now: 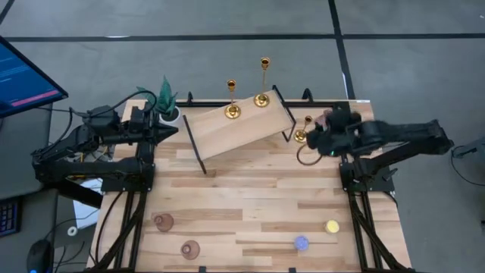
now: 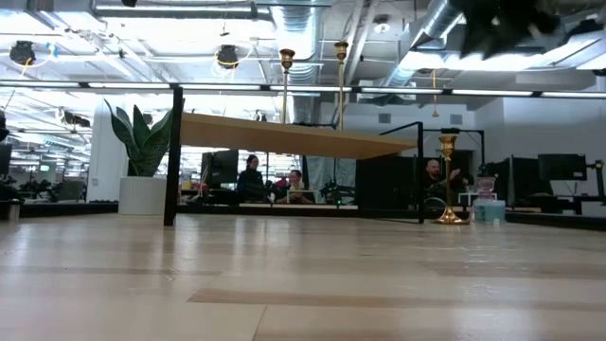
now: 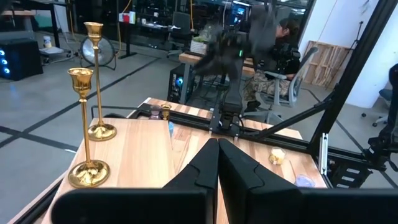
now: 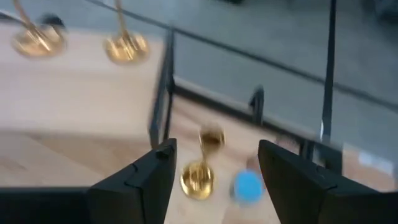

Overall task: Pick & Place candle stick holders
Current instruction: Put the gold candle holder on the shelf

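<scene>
right gripper (image 4: pixel 214 165) open above short gold candlestick (image 4: pixel 200 167), holding nothing

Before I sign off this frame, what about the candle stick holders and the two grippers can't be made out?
- Third pink holder: the high view shows only two near the front edge; the other is half hidden by the right gripper.
- Short gold candlestick: right wrist view is motion-blurred, so contact with the open right gripper is unclear.
- Right gripper in the low view: cut off by the top edge.
- Left gripper: shut, holding nothing visible; the high view is too small to confirm.
</scene>
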